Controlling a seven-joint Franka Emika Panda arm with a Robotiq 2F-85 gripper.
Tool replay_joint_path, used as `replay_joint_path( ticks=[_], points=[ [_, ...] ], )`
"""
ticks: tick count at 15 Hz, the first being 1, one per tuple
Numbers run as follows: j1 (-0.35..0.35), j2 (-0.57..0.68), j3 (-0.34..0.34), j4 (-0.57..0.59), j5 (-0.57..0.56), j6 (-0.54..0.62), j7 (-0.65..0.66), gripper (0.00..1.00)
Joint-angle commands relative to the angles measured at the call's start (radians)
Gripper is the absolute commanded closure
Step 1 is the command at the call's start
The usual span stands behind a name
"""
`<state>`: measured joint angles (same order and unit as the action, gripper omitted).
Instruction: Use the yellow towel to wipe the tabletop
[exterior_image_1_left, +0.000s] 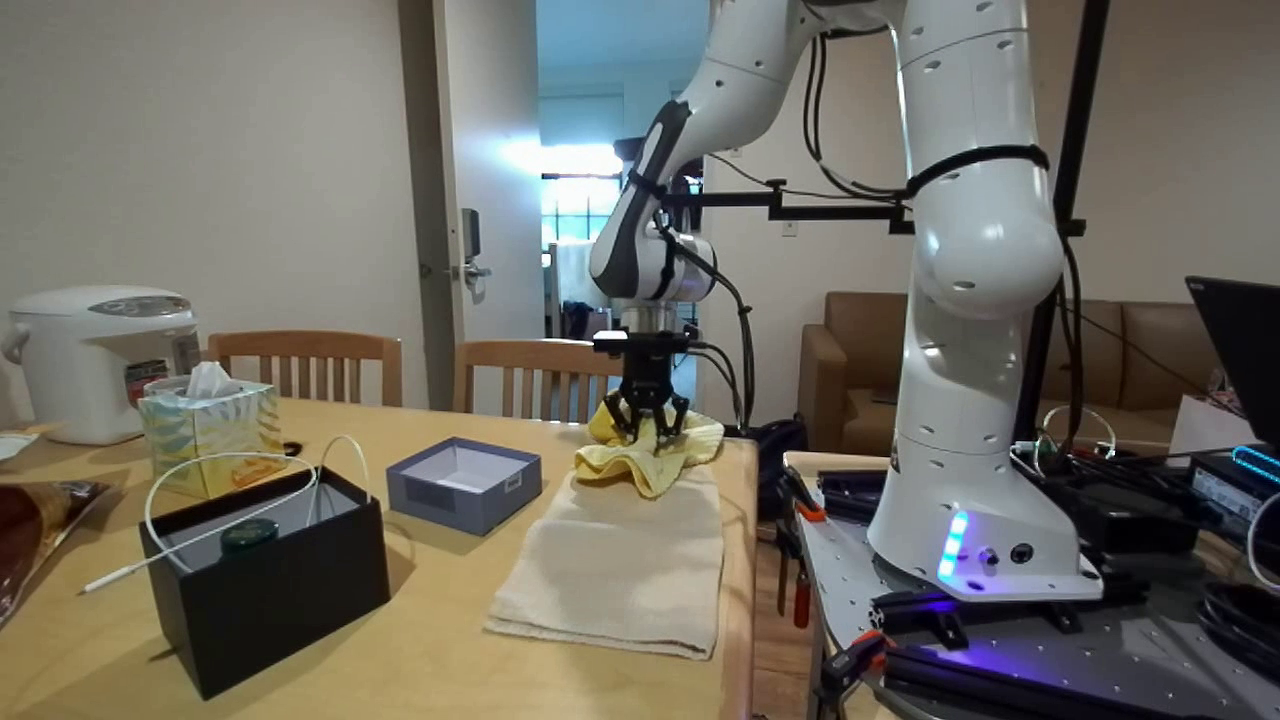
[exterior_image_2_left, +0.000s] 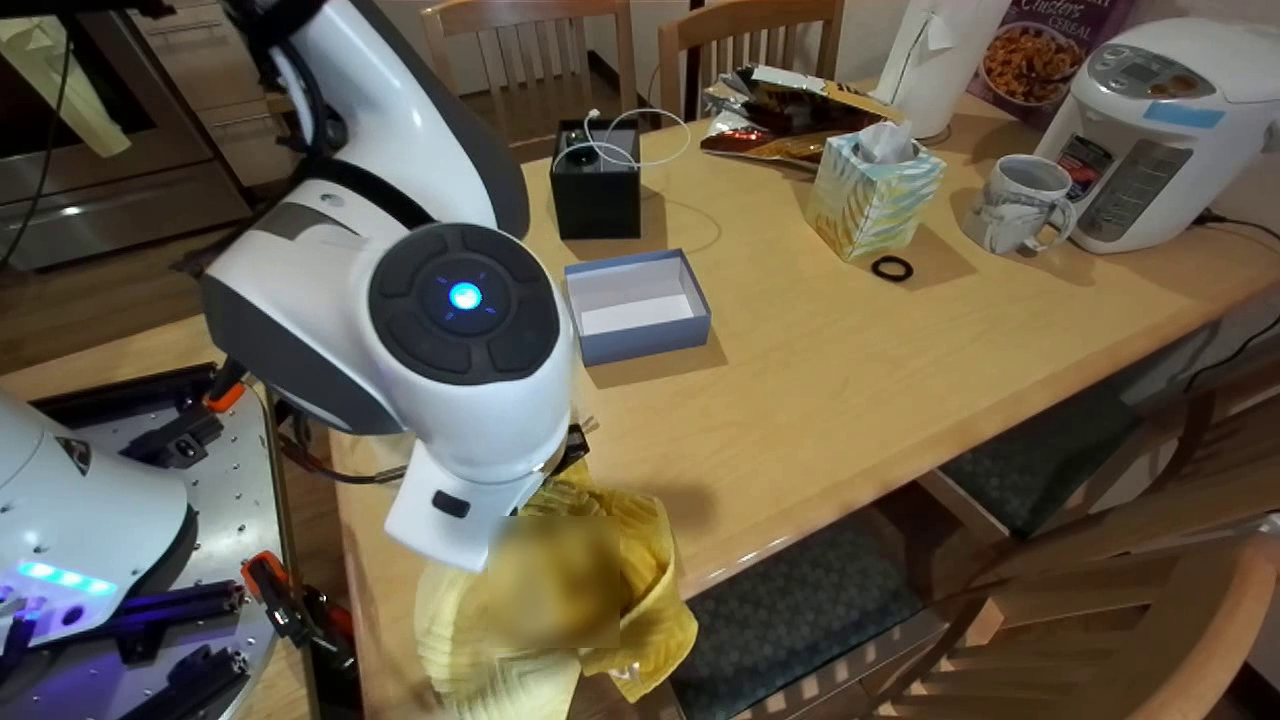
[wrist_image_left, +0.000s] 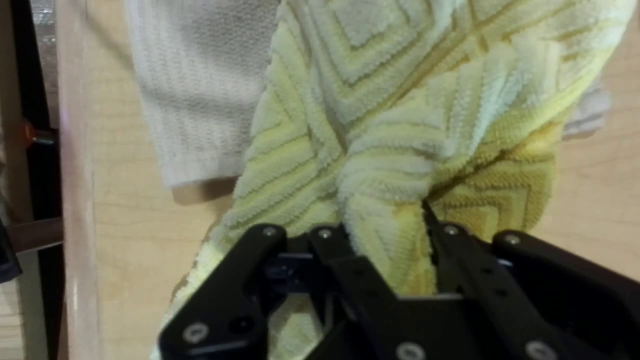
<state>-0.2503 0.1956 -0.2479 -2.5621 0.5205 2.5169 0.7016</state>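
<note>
Yellow towel (wrist_image_left: 300, 165), ridged weave, pinched in black gripper (wrist_image_left: 387, 225).
Jaws clasp a bunched fold; towel covers part of a pale cloth (exterior_image_1_left: 630, 570) on the wooden tabletop (exterior_image_1_left: 430, 630).

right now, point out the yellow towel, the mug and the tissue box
Yellow towel (wrist_image_left: 392, 127): wrist view, on its middle folds.
Mug (exterior_image_2_left: 1014, 216): in an exterior view, outer wall.
Tissue box (exterior_image_1_left: 215, 428): in an exterior view, printed side.

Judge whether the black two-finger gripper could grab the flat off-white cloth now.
Probably not: the gripper appears closed on the ridged yellow towel, which also covers part of the cloth, though much lies bare.
</note>
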Motion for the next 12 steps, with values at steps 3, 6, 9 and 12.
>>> replay_joint_path(
  ticks=[3, 6, 9, 12],
  points=[
    [0.060, 0.013, 0.167, 0.013, 0.364, -0.041, -0.292, 0.92],
    [0.118, 0.019, 0.237, 0.039, 0.566, -0.080, -0.433, 0.92],
    [0.158, 0.045, 0.265, 0.067, 0.729, -0.164, -0.585, 0.91],
    [0.185, 0.045, 0.244, 0.050, 0.729, -0.203, -0.636, 0.91]
  ],
)
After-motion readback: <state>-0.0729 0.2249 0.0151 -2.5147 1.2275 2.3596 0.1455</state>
